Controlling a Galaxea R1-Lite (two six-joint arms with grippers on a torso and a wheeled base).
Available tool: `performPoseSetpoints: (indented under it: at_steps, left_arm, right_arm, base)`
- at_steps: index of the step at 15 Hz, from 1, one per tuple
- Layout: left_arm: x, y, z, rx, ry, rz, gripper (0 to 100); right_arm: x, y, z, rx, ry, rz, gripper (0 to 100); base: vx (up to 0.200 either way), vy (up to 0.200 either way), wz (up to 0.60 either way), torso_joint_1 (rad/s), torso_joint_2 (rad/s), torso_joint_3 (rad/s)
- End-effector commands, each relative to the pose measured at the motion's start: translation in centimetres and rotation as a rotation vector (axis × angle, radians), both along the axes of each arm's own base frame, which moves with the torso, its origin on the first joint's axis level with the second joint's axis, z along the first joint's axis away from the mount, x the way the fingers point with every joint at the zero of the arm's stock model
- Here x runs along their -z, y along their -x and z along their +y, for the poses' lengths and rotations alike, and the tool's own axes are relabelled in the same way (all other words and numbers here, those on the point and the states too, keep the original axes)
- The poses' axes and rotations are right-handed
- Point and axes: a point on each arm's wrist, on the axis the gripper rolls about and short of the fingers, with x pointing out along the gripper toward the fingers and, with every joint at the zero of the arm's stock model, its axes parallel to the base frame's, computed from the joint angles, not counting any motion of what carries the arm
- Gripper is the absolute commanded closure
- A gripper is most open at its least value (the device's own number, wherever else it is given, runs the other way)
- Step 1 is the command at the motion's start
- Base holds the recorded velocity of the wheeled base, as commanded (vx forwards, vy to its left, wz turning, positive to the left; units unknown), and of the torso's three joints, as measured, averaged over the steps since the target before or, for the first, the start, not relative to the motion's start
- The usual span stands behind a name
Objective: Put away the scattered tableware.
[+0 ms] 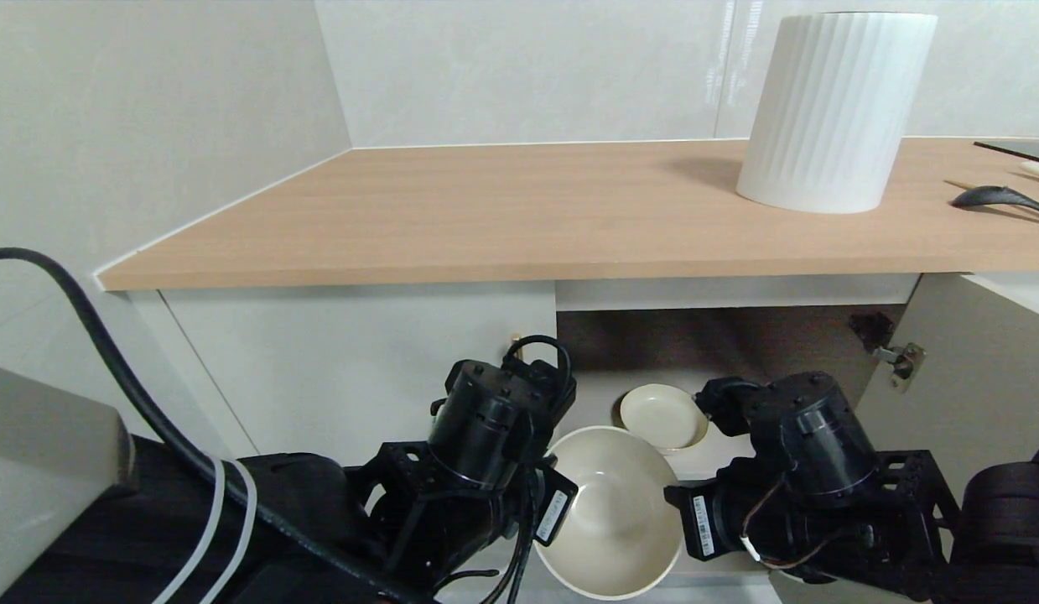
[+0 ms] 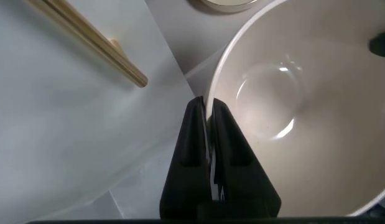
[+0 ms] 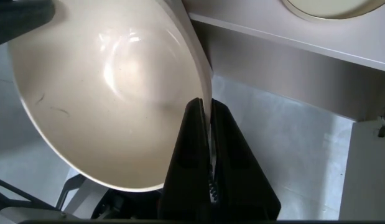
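A large cream bowl [image 1: 607,512] hangs tilted in front of the open lower cabinet, held on both sides. My left gripper [image 1: 546,466] is shut on its left rim; the left wrist view shows the black fingers [image 2: 193,134] pinching the rim of the bowl [image 2: 292,112]. My right gripper [image 1: 683,495] is shut on the opposite rim, clamped over the edge of the bowl [image 3: 111,81] in the right wrist view [image 3: 208,107]. A small cream plate [image 1: 662,415] lies on the cabinet shelf just behind the bowl.
The cabinet's right door [image 1: 972,377] stands open; its left door [image 1: 360,361] is shut, with a gold-coloured handle [image 2: 92,40]. On the wooden counter [image 1: 502,210] above stand a tall white ribbed cylinder [image 1: 833,109] and a dark ladle [image 1: 997,197].
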Motion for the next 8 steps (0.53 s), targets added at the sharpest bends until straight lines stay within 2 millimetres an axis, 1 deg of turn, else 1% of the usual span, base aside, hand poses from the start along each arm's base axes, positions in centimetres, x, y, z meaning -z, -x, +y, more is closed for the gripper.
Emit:
performPoseSetpoints:
  at_steps: [1, 4, 8]
  left_arm:
    - [0.2, 0.0, -0.1, 0.002, -0.002, 0.003, 0]
    - [-0.2, 0.1, 0.1, 0.001, 0.006, -0.002, 0]
    - [-2.3, 0.8, 0.9, -0.002, 0.052, -0.045, 0]
  right_arm:
    - [0.2, 0.1, 0.3, -0.011, 0.005, 0.006, 100]
    - [0.3, 0.2, 0.2, -0.012, 0.01, 0.009, 100]
    - [0.1, -0.2, -0.3, 0.046, 0.032, -0.02, 100]
  base:
    - [0.0, 0.0, 0.0, 0.0, 0.0, 0.0]
    - [0.0, 0.0, 0.0, 0.0, 0.0, 0.0]
    - [0.0, 0.0, 0.0, 0.0, 0.0, 0.0]
